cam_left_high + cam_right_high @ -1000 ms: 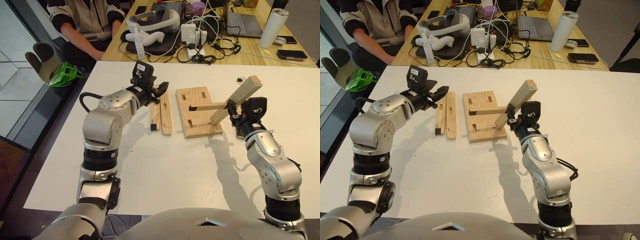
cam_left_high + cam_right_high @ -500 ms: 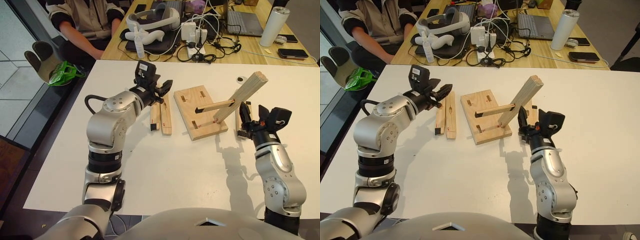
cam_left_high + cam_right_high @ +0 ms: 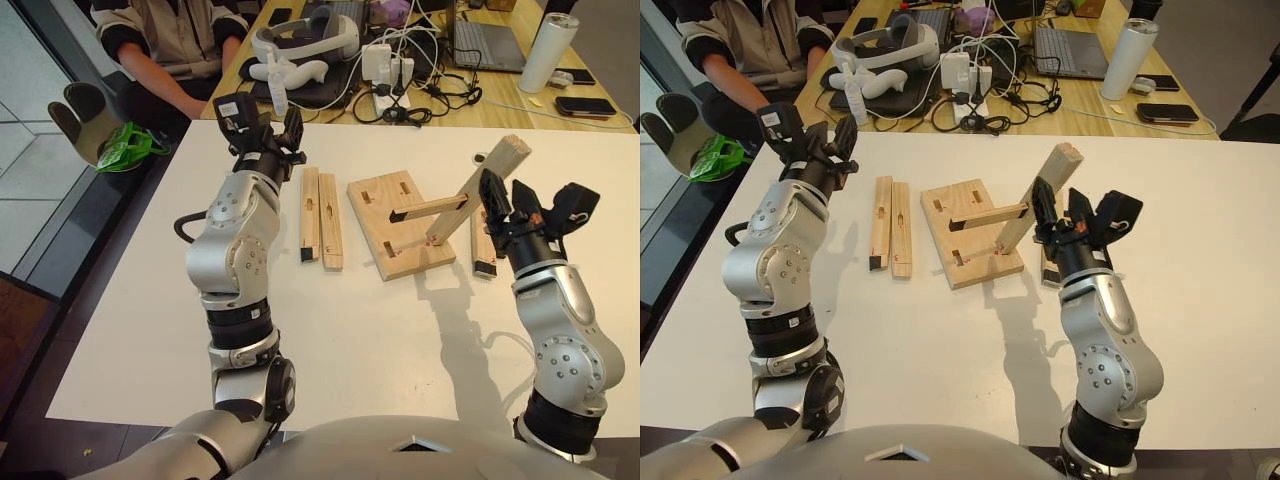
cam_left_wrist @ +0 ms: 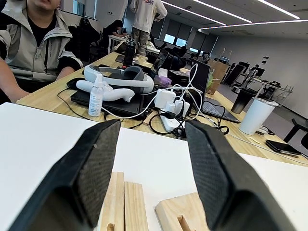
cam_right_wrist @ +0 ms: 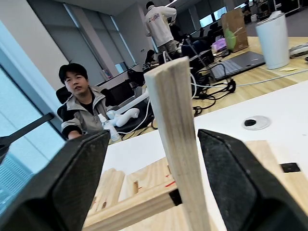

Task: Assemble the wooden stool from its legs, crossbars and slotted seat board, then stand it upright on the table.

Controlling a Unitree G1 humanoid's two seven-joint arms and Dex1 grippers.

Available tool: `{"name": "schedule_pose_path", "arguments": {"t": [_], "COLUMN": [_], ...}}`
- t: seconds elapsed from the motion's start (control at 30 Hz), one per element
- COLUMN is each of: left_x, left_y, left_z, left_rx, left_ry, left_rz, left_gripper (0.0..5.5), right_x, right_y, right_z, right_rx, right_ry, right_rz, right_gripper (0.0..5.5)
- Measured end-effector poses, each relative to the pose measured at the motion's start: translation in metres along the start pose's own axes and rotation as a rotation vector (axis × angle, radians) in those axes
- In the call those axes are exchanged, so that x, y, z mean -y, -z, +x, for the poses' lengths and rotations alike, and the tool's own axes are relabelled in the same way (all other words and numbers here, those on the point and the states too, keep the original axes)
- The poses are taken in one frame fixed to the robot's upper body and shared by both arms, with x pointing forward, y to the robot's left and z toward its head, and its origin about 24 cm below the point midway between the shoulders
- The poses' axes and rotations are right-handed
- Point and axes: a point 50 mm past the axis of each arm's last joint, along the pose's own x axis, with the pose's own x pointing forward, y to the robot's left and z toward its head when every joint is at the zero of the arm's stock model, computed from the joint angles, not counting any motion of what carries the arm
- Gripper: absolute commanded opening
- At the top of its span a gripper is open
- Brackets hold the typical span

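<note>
Your white counter [image 3: 400,340] carries the seat board [image 3: 370,225], lying flat at centre. A leg [image 3: 497,160] leans up from its right edge, with a crossbar [image 3: 428,208] jutting from it over the board. Two loose legs [image 3: 310,210] lie side by side just left of the board. Your right gripper [image 5: 154,137] is open just short of the leaning leg, seemingly not touching it. Your left gripper [image 4: 151,127] hovers about half open and empty beyond the loose legs.

A white table [image 3: 350,340] fronts a cluttered wooden desk [image 3: 505,108].
</note>
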Motion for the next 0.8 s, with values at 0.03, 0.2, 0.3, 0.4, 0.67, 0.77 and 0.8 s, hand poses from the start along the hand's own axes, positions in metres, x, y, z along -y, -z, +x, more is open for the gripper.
{"name": "schedule_pose_path", "arguments": {"t": [0.03, 0.2, 0.3, 0.4, 0.67, 0.77, 0.8], "left_x": [-0.001, -0.006, -0.009, -0.008, -0.005, -0.008, -0.009], "left_y": [0.003, -0.001, -0.006, -0.01, -0.018, -0.016, -0.016], "left_z": [-0.001, 0.0, 0.001, 0.001, -0.001, -0.004, -0.005], "left_rx": [-0.007, 0.005, 0.018, 0.046, 0.135, 0.133, 0.137], "left_ry": [-0.023, -0.1, -0.109, -0.086, -0.037, -0.051, -0.056], "left_rz": [0.001, 0.023, 0.038, 0.045, 0.06, -0.002, -0.006], "left_gripper": [2.47, 2.47, 2.47, 2.47, 2.47, 2.47, 2.47], "right_x": [-0.002, -0.005, -0.006, -0.006, -0.001, 0.001, 0.002], "right_y": [0.003, 0.006, 0.008, 0.005, -0.003, -0.005, -0.006], "right_z": [0.0, 0.004, 0.005, 0.008, 0.004, 0.005, 0.005], "right_rx": [-0.025, -0.073, -0.079, -0.057, 0.009, 0.029, 0.033], "right_ry": [-0.008, 0.01, 0.046, 0.059, -0.083, -0.11, -0.11], "right_rz": [-0.007, -0.027, -0.071, -0.145, -0.055, -0.029, -0.025], "right_gripper": [3.38, 3.38, 3.38, 3.38, 3.38, 3.38, 3.38]}}
